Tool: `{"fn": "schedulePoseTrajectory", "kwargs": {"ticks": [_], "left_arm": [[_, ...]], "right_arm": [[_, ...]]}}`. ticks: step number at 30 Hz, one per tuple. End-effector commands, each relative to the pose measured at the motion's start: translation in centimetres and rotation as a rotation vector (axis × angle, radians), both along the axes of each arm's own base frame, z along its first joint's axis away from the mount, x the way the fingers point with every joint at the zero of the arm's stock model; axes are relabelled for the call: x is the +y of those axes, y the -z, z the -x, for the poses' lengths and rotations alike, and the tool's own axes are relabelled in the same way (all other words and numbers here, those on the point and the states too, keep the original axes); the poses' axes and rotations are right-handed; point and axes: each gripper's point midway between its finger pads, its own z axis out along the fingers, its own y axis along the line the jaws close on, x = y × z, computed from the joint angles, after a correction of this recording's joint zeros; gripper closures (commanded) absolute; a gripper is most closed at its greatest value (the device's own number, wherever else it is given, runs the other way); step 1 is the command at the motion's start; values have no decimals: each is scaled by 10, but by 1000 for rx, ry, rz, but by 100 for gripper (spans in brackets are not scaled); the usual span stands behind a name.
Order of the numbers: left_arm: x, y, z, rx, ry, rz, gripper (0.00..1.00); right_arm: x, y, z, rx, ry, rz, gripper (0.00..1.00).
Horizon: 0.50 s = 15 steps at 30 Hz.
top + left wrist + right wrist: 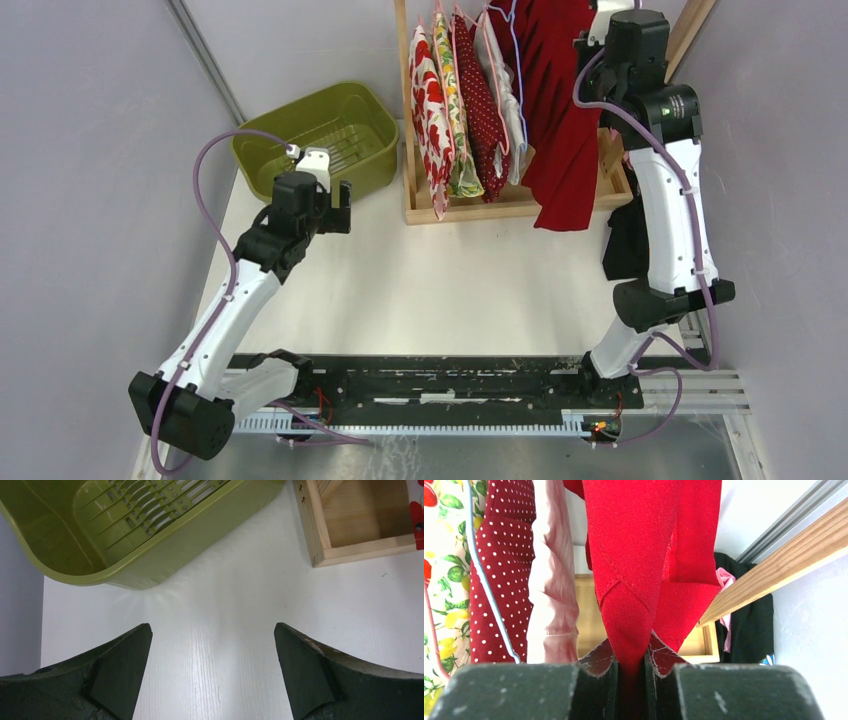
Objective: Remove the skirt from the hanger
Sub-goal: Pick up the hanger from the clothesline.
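Observation:
The red skirt (560,130) hangs at the right end of the wooden rack (510,207), its hem reaching down over the rack's base. I cannot make out its hanger behind the cloth and the right arm. My right gripper (612,30) is high at the back, beside the skirt's top. In the right wrist view a fold of the red skirt (634,555) runs down between the fingers, and the right gripper (630,655) is shut on it. My left gripper (310,200) hovers over the white table by the green basket. The left gripper (212,630) is open and holds nothing.
The green slotted basket (315,135) sits at the back left, and its rim (125,575) lies just ahead of the left fingers. Several patterned garments (460,100) hang left of the skirt. A black garment (625,240) lies right of the rack. Grey walls close in on both sides.

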Motion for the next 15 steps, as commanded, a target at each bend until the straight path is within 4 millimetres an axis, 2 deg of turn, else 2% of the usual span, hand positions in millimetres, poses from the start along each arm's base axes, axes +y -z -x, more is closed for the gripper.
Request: {"fn": "schedulePoseTrajectory", "kwargs": {"ticks": [1,3,6,15], "left_arm": [[-1,-17,-7,-59,19,-8,1],[-1,-17,-7,-58,16,-10,1],[0,-14,-6,-51,14,-15,1],[-7,-11,-13,-31,51,-19,1]], "right_arm": [[-6,-99,8,-339,29,-70,99],[-4,-100,7,-340,25,-72,99],[-4,-90,11,-310,25,-53,99],[-9,-24,46,-135,9,-25,99]]}}
